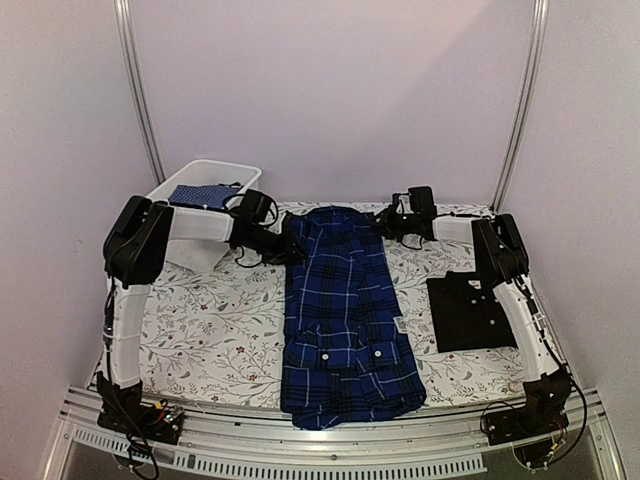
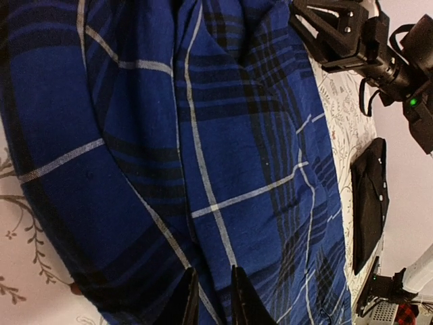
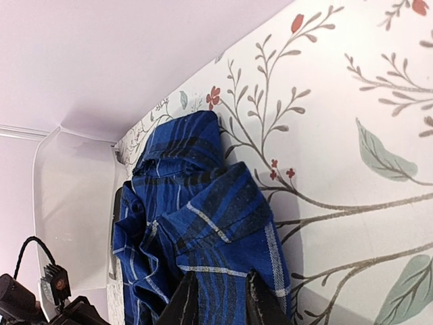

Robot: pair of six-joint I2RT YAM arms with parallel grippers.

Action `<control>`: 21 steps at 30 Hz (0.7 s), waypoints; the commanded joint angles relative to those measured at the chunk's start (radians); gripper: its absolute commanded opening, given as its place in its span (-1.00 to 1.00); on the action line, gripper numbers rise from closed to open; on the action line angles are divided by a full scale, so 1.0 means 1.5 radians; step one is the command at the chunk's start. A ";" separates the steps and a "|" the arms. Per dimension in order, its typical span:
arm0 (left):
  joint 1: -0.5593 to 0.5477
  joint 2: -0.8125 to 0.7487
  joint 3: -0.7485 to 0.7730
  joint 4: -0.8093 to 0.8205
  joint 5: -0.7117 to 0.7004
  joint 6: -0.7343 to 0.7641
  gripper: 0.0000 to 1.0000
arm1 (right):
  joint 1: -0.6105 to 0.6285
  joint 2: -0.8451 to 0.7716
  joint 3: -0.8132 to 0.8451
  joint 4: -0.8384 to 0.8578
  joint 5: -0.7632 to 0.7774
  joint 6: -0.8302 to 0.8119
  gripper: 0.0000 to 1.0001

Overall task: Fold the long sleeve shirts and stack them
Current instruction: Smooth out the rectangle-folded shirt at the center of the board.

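The plaid long sleeve shirt [image 1: 342, 315] lies lengthwise down the middle of the table, folded into a long strip, its hem at the near edge. My left gripper [image 1: 285, 243] is at the shirt's far left corner, part open over the plaid cloth [image 2: 215, 203]. My right gripper [image 1: 388, 222] is at the far right corner, part open at the bunched plaid cloth [image 3: 203, 223] near the collar. The black long sleeve shirt [image 1: 471, 310] lies folded flat on the right side of the table; it also shows in the left wrist view as the black shirt [image 2: 369, 203].
A white bin [image 1: 205, 178] with a blue patterned cloth [image 1: 205, 195] inside stands at the far left. The table carries a floral cover [image 1: 210, 330]. Walls close the back and sides. Metal rail [image 1: 330, 440] runs along the near edge.
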 commanded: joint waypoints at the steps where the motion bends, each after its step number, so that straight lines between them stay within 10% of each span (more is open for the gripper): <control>1: -0.003 -0.044 -0.004 -0.018 -0.035 0.012 -0.65 | 0.005 0.018 0.031 0.006 -0.043 0.013 -0.50; 21: -0.037 -0.038 0.006 -0.103 -0.284 -0.011 -0.36 | 0.037 -0.385 -0.461 -0.115 0.098 -0.217 -0.03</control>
